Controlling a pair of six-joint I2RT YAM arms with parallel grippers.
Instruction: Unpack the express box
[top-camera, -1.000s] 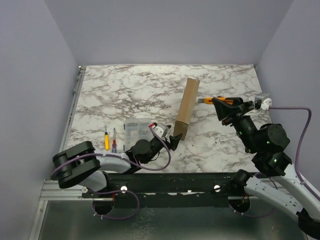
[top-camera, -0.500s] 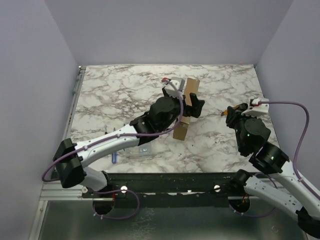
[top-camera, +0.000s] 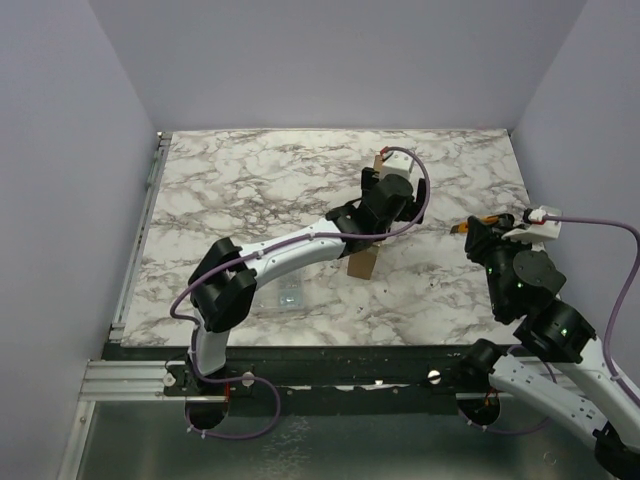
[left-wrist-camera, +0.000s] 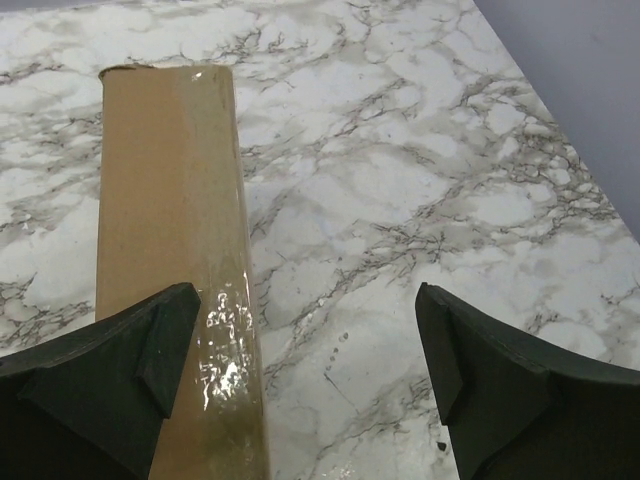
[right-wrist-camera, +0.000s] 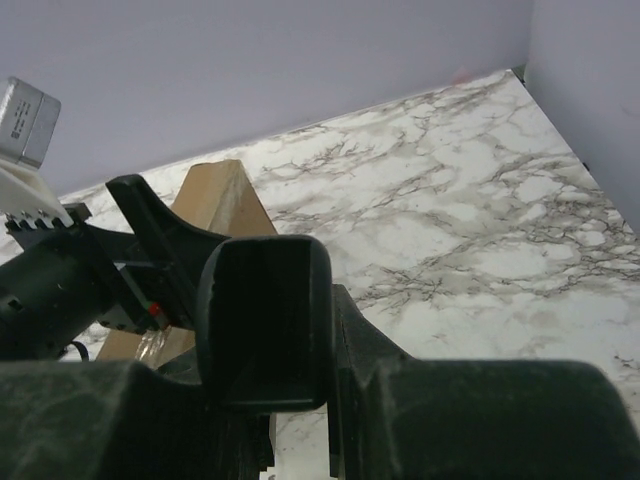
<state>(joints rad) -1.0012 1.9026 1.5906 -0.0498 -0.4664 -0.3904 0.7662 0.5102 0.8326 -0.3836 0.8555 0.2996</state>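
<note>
Lavender walls (top-camera: 330, 60) are enclosing a marble table (top-camera: 250, 190). The express box (left-wrist-camera: 170, 230) is standing on a long edge near the table's middle (tape is glinting along its narrow upper face). The left fingers (left-wrist-camera: 140, 360) are spreading wide over it, one above the cardboard, the other off to its side. The right fingers (top-camera: 480, 240) are pinching narrowly on an orange tool (top-camera: 484, 221). A clear case (top-camera: 290, 297) is lying nearer the front edge.
</note>
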